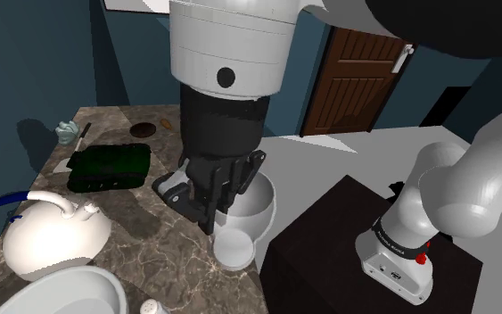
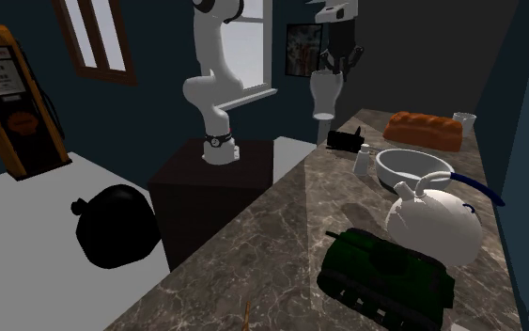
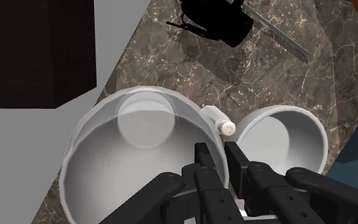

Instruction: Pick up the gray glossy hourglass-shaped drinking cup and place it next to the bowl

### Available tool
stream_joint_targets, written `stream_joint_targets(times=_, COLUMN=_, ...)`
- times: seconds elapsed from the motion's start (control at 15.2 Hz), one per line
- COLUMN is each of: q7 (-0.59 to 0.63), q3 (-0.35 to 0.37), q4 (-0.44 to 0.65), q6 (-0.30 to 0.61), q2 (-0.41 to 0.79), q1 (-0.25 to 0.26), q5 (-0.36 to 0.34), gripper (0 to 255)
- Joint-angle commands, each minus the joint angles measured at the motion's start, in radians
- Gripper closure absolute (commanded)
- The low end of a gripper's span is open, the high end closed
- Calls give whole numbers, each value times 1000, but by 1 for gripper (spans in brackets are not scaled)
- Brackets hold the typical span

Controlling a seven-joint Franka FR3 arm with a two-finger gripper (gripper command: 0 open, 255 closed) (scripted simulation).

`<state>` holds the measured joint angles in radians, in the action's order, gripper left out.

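The end effector [image 2: 334,66] clasps the pale grey cup [image 2: 325,96] by its rim, above the edge of the brown marbled table [image 2: 281,244], near the white bowl [image 2: 391,162], in a room with dark blue walls [image 2: 159,56].

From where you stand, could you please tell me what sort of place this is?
Most likely a kitchen in a house: a marbled countertop carries a white kettle, a white bowl and a loaf of bread, and a brown panelled door stands beyond.

On the counter [image 2: 281,254], kettle [image 2: 436,226] sits between bowl [image 2: 389,174] and tank [image 2: 384,268].
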<state>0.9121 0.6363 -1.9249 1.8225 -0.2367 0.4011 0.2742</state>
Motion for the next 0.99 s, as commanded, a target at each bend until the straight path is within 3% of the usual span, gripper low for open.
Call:
stream_joint_targets(times=0.0, q7=-3, q3=3, q4=-28, q6=27, q2=-2, q1=2, q5=3, gripper=255)
stream_joint_targets(times=0.92, q7=-21, q3=28, q4=-196, q6=215, q2=21, q1=10, q5=11, gripper=255)
